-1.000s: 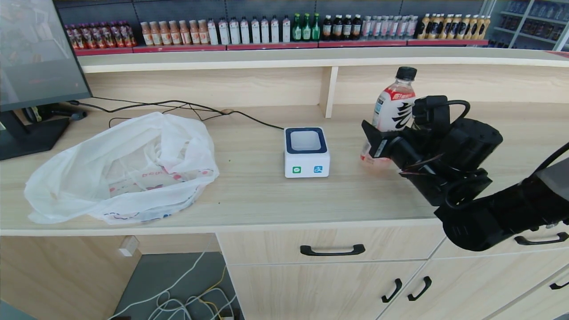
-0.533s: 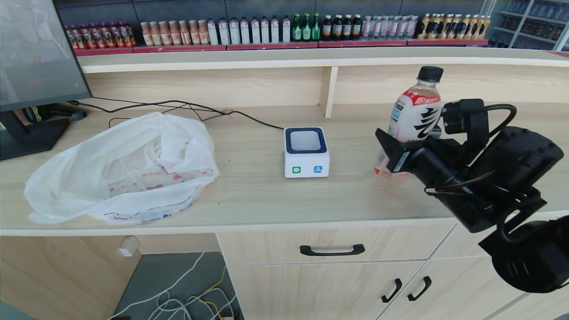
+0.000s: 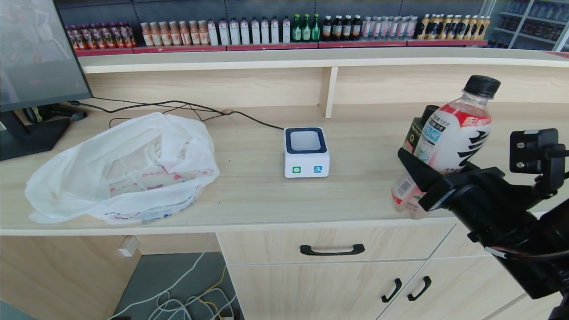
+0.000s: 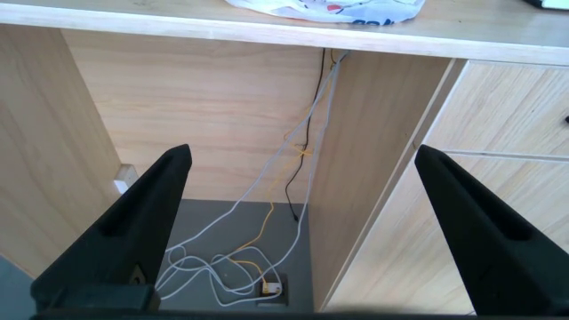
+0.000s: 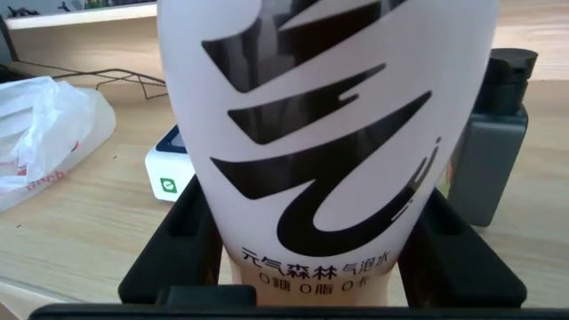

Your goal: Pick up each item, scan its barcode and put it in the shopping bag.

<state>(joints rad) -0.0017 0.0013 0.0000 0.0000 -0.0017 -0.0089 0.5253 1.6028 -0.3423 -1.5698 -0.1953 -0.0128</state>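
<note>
My right gripper [image 3: 438, 180] is shut on a clear pink-drink bottle [image 3: 446, 140] with a white-and-red label and a black cap. It holds the bottle tilted above the counter's front right edge. In the right wrist view the bottle [image 5: 329, 133] sits between the black fingers [image 5: 178, 253]. The white barcode scanner [image 3: 306, 152] stands mid-counter, to the bottle's left. The white shopping bag [image 3: 124, 169] lies open at the counter's left. A dark bottle [image 3: 417, 129] stands just behind the held one. My left gripper [image 4: 302, 240] hangs open higher than the counter's edge, with nothing between its fingers.
A monitor [image 3: 38, 58] on a black stand occupies the far left, with cables [image 3: 178, 106] trailing along the back of the counter [image 3: 253, 191]. A raised shelf with an upright divider [image 3: 329, 91] runs behind. Drawers with black handles [image 3: 332, 250] sit under the counter. Cables lie on the floor [image 4: 240, 267].
My right gripper has carried the pink-drink bottle to the right and toward the counter's front edge, lifting and tilting it. The dark bottle behind it has come into sight.
</note>
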